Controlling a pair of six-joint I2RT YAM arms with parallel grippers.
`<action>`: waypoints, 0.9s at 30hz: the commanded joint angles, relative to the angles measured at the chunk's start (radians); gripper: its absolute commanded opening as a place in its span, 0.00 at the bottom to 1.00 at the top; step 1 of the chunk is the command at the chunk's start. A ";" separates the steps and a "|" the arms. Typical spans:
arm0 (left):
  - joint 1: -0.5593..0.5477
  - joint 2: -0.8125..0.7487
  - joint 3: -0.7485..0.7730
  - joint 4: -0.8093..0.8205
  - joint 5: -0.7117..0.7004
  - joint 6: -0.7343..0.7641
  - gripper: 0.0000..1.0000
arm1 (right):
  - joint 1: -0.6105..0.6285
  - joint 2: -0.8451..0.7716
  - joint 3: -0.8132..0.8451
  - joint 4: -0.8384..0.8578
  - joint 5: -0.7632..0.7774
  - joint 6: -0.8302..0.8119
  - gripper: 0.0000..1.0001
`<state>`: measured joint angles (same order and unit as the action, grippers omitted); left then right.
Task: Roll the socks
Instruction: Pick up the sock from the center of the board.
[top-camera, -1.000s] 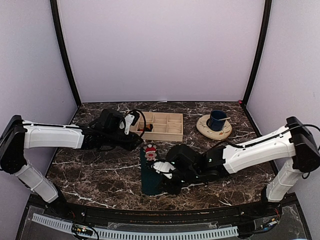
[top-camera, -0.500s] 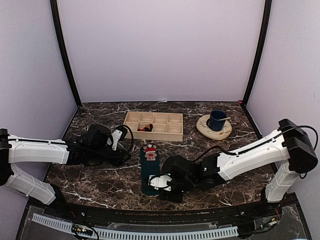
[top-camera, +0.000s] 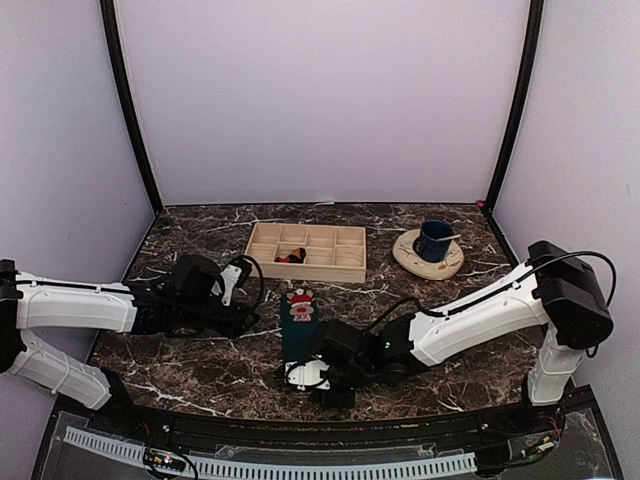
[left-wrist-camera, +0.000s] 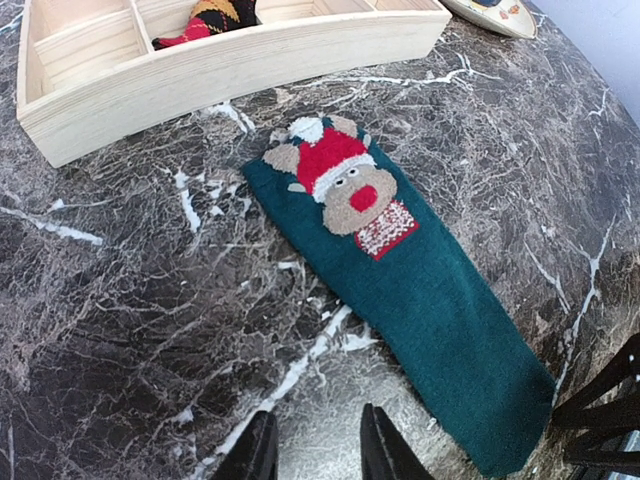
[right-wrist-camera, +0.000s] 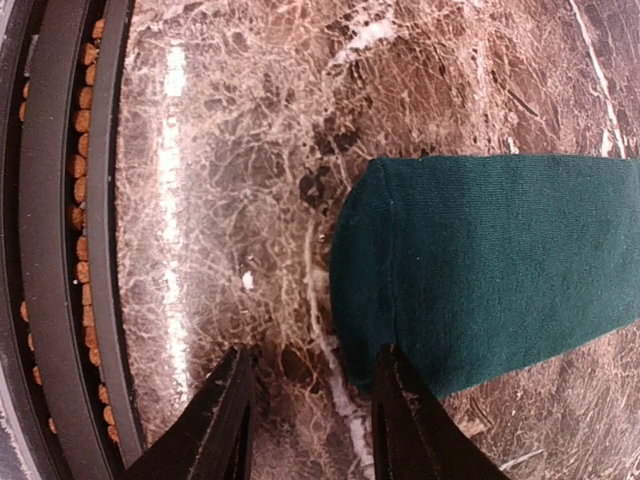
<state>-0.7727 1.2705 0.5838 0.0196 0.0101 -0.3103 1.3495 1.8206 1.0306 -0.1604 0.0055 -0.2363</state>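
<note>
Item one: the teal-green sock (left-wrist-camera: 420, 290) lies flat at full length on the dark, white-veined marble surface (top-camera: 190, 365), centre front. It is knitted fabric. The end bearing a red-hatted, red-nosed figure points toward the wooden tray (top-camera: 305, 270), and the plain rounded end points toward the near edge.

Item two: the argyle sock (top-camera: 291, 257), black with orange-red, sits bunched in one compartment of that tray. My left wrist view cuts it off at the top, so I cannot tell its full shape. The other compartments I can see are bare pale wood.

My right fingers (top-camera: 305, 378) are at the plain end of the teal-green sock. They stand apart with marble between them, and one tip is just at the sock's edge, gripping nothing. My left fingers (top-camera: 250, 320) hang to the left of the sock, also parted and holding nothing.

Far right, a dark blue cup (top-camera: 435, 240) stands on a cream plate (top-camera: 425, 265). I cannot make out what is in the cup.
</note>
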 joint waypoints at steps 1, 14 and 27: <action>-0.005 -0.033 -0.025 0.008 -0.002 -0.012 0.31 | 0.008 0.029 0.027 0.017 0.026 -0.036 0.36; -0.017 -0.046 -0.037 0.010 -0.012 0.000 0.31 | -0.017 0.068 0.019 0.042 0.037 -0.059 0.26; -0.041 -0.056 -0.040 0.013 -0.035 0.016 0.31 | -0.064 0.090 0.027 0.005 -0.013 -0.077 0.20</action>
<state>-0.8021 1.2388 0.5652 0.0277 -0.0116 -0.3122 1.3029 1.8748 1.0428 -0.1139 0.0177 -0.3012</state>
